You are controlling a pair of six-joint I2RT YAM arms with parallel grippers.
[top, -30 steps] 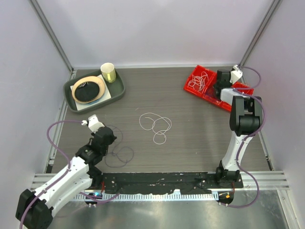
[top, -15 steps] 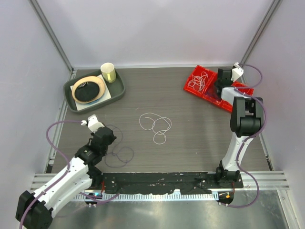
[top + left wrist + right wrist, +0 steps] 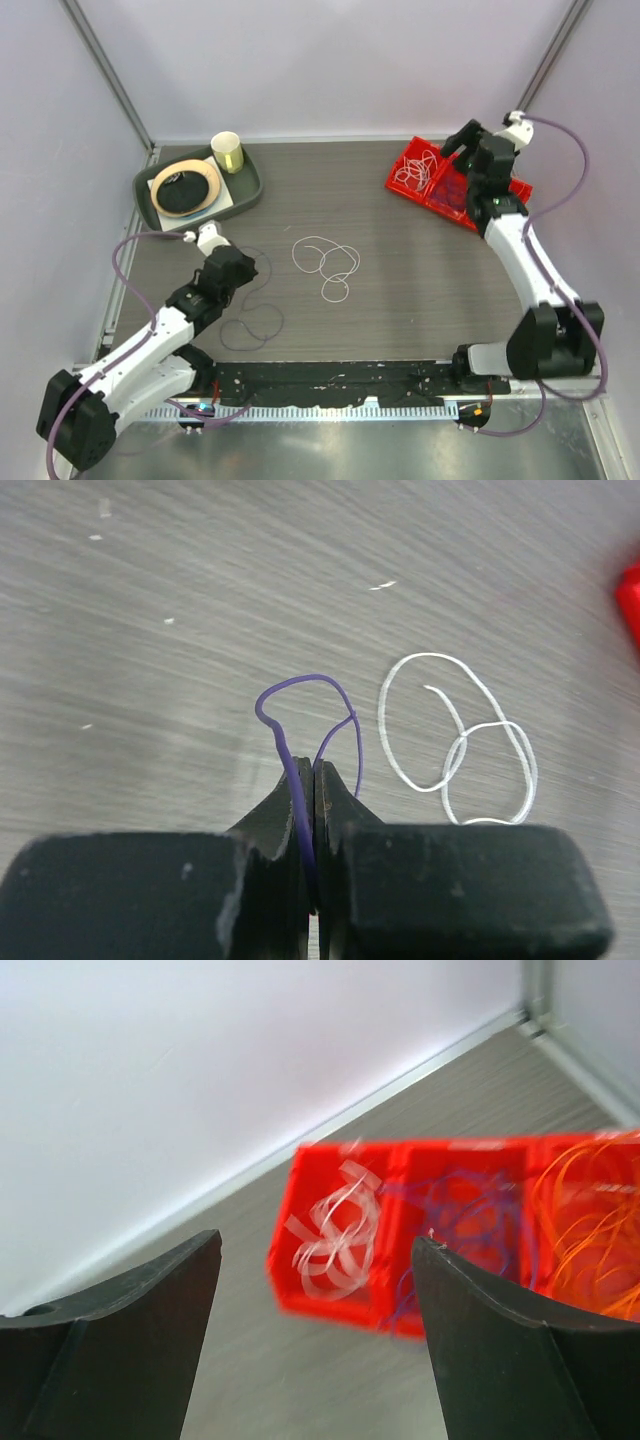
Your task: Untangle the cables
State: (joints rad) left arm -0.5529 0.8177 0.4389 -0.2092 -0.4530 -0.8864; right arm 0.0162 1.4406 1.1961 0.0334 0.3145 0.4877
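The left fingers (image 3: 340,805) are clenched on a purple cable (image 3: 300,695), whose loop curls out ahead of them, near a white cable (image 3: 458,746) lying in loose rings on the table (image 3: 150,630). The right fingers (image 3: 480,1330) stand spread wide, grasping nothing, above a red bin (image 3: 330,1308) whose compartments hold white, purple and orange strands

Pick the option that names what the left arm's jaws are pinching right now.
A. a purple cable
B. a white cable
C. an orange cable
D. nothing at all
A: in the left wrist view the left jaws are shut on the purple cable, whose loop sticks out past them, while the white cable lies loose on the table beside it.
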